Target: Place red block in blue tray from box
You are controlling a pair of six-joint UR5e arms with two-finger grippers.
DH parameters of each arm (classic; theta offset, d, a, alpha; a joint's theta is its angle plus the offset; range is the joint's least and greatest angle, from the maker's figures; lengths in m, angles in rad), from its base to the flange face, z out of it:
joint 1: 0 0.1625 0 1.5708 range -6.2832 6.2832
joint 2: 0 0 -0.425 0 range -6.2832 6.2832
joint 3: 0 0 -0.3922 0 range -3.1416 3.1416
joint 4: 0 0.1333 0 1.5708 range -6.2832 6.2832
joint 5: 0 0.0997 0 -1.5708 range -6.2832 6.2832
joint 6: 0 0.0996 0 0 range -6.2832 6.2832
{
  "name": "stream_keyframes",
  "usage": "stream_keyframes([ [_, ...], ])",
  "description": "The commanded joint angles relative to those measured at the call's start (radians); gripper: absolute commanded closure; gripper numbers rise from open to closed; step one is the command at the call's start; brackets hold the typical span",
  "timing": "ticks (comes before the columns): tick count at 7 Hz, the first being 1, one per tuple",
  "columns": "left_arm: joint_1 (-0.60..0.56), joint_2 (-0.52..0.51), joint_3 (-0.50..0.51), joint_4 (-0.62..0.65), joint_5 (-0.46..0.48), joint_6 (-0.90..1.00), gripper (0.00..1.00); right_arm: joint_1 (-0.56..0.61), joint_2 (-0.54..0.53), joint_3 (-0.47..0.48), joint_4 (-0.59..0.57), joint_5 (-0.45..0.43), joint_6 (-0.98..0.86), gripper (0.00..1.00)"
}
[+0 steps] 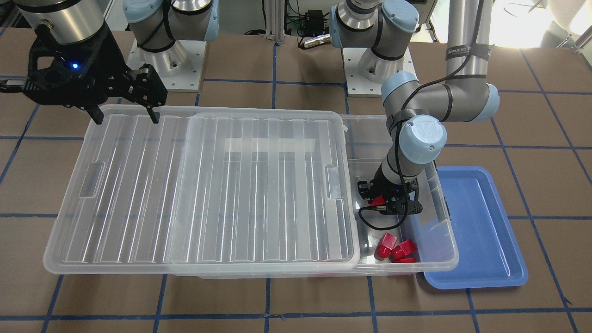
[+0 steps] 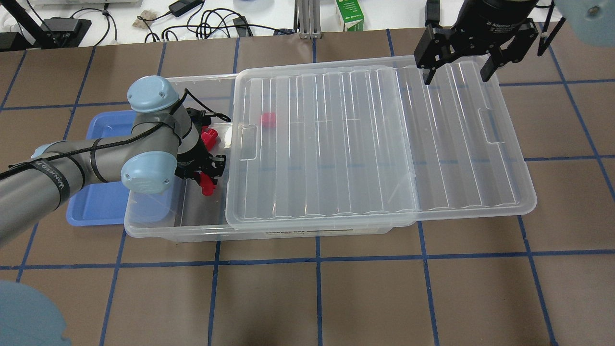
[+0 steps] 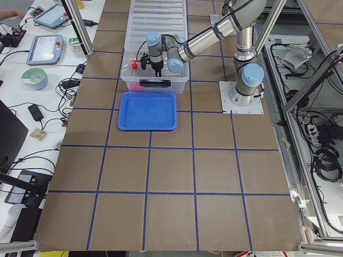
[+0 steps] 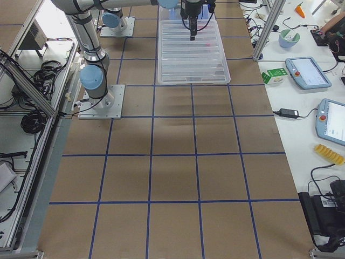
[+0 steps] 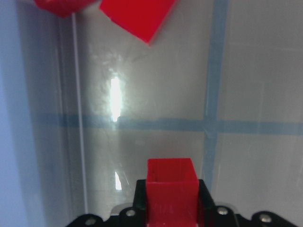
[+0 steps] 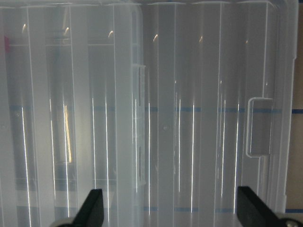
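Brown taped table (image 2: 336, 298) carries the box (image 1: 437, 264), its lid (image 1: 208, 185) slid aside; inside its uncovered end the left gripper (image 1: 380, 200) clenches the red block (image 5: 171, 183), so only the carry to the blue tray (image 1: 481, 231) just beside the box seems left, while the right gripper (image 2: 456, 77) hangs spread open over the lid.

red block (image 5: 171, 182) in glossy plastic, box (image 2: 168, 229) in clear plastic, blue tray (image 1: 481, 231) in smooth plastic

Red block (image 5: 171, 182) in claw (image 1: 379, 202), inside box (image 2: 158, 229)
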Motion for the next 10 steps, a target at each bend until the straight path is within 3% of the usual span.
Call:
stream_keyframes([
  [1,-0.001,0.062,0.153,-0.222,0.012,0.009,1.00,0.000,0.000,0.000,0.006,-0.001,0.000,0.00],
  [3,0.017,0.104,0.357,-0.500,0.011,0.024,1.00,0.000,0.000,0.000,0.006,-0.001,0.000,0.00],
  [5,0.183,0.105,0.397,-0.518,0.003,0.241,1.00,0.000,0.000,0.000,0.006,-0.001,0.000,0.00],
  [7,0.386,0.058,0.384,-0.503,-0.025,0.492,1.00,0.000,0.000,0.000,0.006,0.000,-0.002,0.00],
  [8,0.410,0.023,0.378,-0.486,-0.026,0.560,1.00,0.000,0.000,0.000,0.006,-0.001,-0.002,0.00],
  [10,0.411,-0.092,0.286,-0.233,-0.043,0.553,1.00,-0.001,0.001,0.000,0.006,-0.001,-0.012,0.00],
])
